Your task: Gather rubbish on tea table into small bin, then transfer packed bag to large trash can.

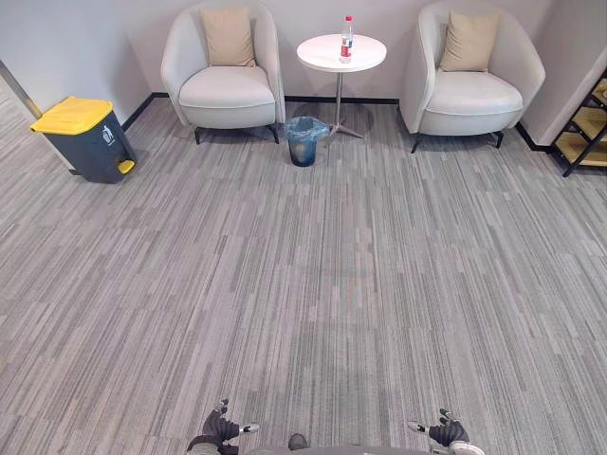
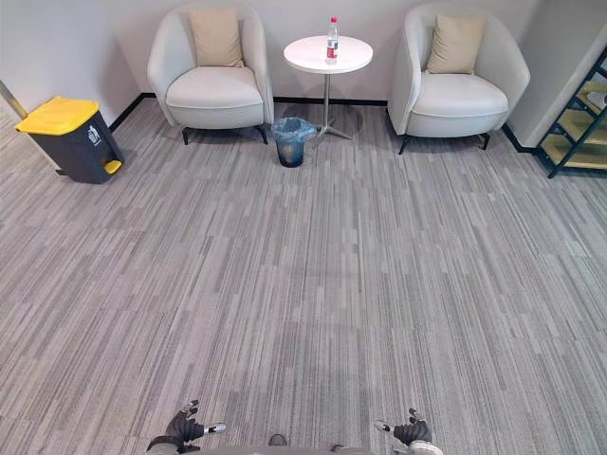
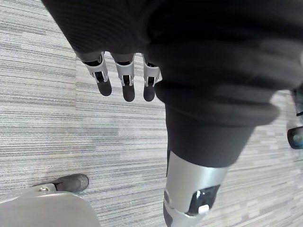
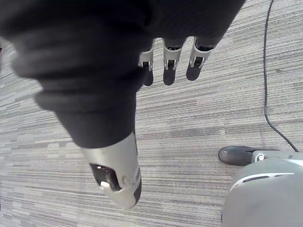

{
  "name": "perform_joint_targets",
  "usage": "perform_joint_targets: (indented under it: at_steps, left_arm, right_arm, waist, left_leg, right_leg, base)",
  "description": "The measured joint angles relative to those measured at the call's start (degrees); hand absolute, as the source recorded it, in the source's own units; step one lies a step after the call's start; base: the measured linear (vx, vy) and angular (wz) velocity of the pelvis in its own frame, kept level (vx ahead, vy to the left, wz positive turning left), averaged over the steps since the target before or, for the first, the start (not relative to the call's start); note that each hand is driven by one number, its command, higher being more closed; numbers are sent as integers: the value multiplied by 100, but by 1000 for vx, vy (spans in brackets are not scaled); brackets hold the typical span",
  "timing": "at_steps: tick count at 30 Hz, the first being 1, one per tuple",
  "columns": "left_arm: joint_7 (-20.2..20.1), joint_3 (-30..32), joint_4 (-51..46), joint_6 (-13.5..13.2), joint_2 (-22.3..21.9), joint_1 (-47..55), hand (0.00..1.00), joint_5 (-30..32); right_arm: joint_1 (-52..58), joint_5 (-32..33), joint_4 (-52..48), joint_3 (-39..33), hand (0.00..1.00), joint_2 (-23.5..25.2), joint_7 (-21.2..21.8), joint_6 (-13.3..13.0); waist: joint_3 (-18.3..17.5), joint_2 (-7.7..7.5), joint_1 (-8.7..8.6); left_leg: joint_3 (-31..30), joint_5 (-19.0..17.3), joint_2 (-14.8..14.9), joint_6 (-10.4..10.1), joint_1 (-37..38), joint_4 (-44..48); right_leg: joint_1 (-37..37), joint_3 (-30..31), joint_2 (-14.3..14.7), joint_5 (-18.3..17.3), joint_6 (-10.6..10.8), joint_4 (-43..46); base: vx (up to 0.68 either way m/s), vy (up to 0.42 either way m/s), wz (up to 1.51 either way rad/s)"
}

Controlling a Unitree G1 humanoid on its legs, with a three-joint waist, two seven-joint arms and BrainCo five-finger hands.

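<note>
Far ahead stands a round white tea table (image 1: 341,53) with a clear bottle with a red cap (image 1: 347,40) upright on it. On the carpet just left of the table's foot is a small bin (image 1: 304,141) lined with a blue bag. A large dark grey trash can with a yellow lid (image 1: 85,138) stands by the left wall. My left hand (image 1: 221,428) and right hand (image 1: 446,432) hang low at the near edge, far from the table. The left hand's fingers (image 3: 124,79) and the right hand's fingers (image 4: 169,65) are relaxed and hold nothing.
Two pale armchairs (image 1: 226,71) (image 1: 472,76) with beige cushions flank the table. A wooden shelf (image 1: 586,123) stands at the far right. A wide stretch of grey striped carpet (image 1: 313,284) lies between me and the furniture.
</note>
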Motion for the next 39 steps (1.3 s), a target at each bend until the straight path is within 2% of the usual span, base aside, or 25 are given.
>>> perform_joint_targets:
  at_steps: [18,29,35,39]
  left_arm:
    - [-22,-6,-1,-1,10,-5,0,11]
    - [2,-59,-12,-4,34,-18,0,233]
    - [21,-58,-17,-5,33,-28,0,240]
    - [71,-60,-19,-5,30,-87,0,245]
  right_arm:
    - [-128,-75,3,241,0,56,3,5]
    - [-217,-254,1,388,0,48,-29,18]
    - [-378,-301,-33,265,0,30,-135,20]
    - [-446,-301,-124,76,0,-40,-166,22]
  waist:
    - [13,-18,2]
    - [30,-22,1]
    - [55,5,9]
    - [85,46,11]
  left_leg:
    - [28,-2,0,-2,-15,-10]
    - [115,-20,11,13,-124,-8]
    - [361,-216,25,73,-244,85]
    - [555,-667,23,169,-536,698]
  right_leg:
    - [1,4,2,5,-7,-48]
    - [-95,63,16,17,-26,-115]
    - [-246,291,22,0,-15,-82]
    - [-507,468,-48,-253,78,312]
  base:
    - [-17,-22,0]
    - [-9,-14,-2]
    - [19,-18,-21]
    - [93,27,-26]
